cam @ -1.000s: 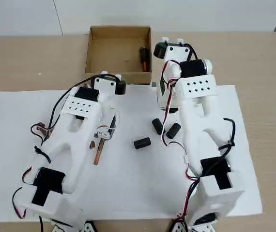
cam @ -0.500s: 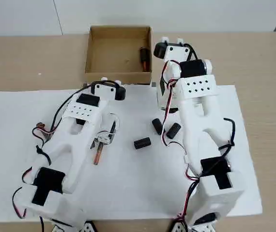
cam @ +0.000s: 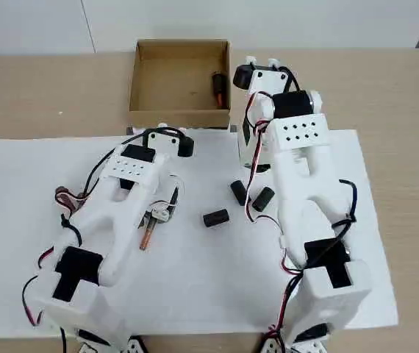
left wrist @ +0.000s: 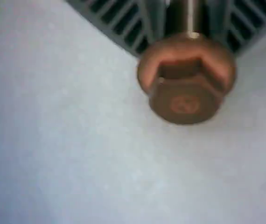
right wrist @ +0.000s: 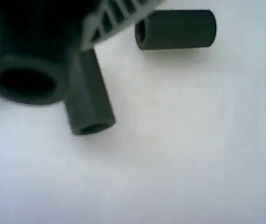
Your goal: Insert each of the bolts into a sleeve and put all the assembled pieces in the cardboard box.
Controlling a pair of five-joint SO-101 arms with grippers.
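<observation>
Fingers (left wrist: 116,21) of left gripper (cam: 156,217) pinch bolt (left wrist: 185,88) | three sleeves (cam: 215,218) (cam: 237,191) (cam: 263,198) loose on paper (cam: 195,294) beside right arm (cam: 298,169) | cardboard box (cam: 140,81) beyond

A robotics lab bench is indicated: a left arm (cam: 114,213) and a right arm (cam: 305,184) of white plastic, with exposed wiring (cam: 253,176), are mounted at a plain wooden desk (cam: 400,88) covered by a white sheet (cam: 195,294), backed by a bare wall (cam: 268,22).
</observation>
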